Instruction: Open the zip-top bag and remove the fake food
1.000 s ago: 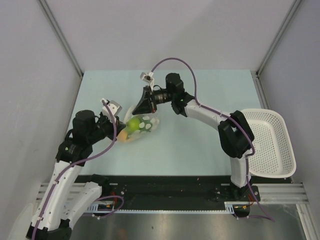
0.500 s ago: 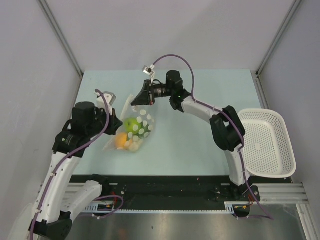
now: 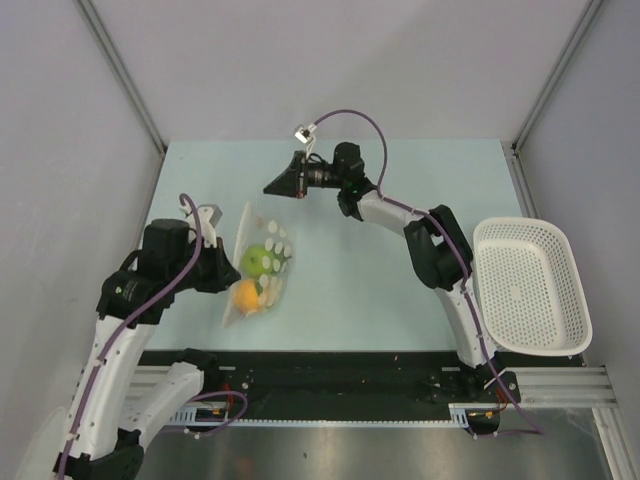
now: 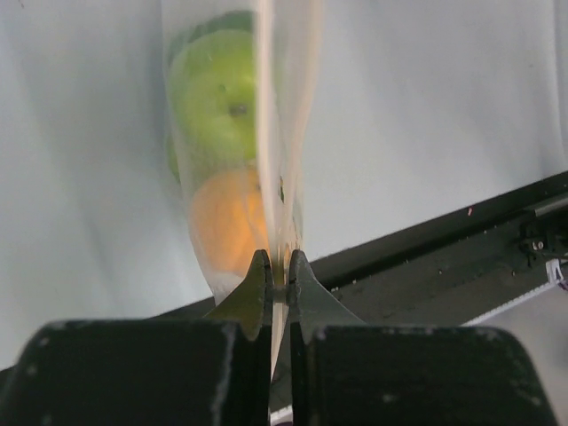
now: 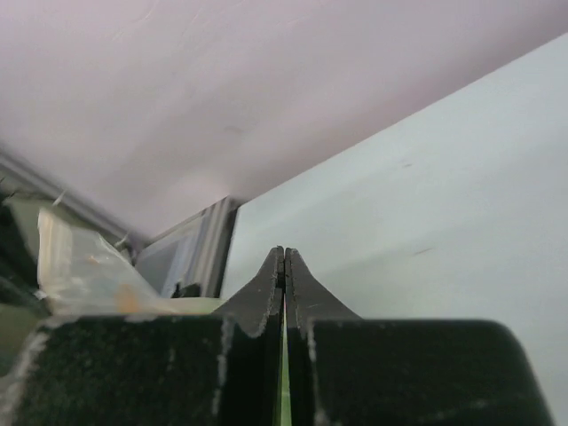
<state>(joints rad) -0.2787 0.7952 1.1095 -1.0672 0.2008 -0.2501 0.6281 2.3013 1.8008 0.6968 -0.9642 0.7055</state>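
A pale mint table (image 3: 400, 290) lies under soft, even light. Plain grey-lilac walls close it in: a back wall (image 3: 340, 60), a left wall (image 3: 60, 180), a right wall (image 3: 600, 160), with slanting metal posts (image 3: 118, 70) at the corners. A black rail (image 3: 340, 362) runs along the near edge, then brushed steel (image 3: 380, 450).

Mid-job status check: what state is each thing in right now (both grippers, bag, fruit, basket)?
left gripper: fingers shut on the zip-top bag's edge.
right gripper: fingers shut, nothing visibly held, clear of the bag.
zip-top bag: pinched by the left gripper; cannot tell whether it is open or sealed.
green fruit: inside the bag.
orange fruit: inside the bag.
white mesh basket: upright, nothing in it.
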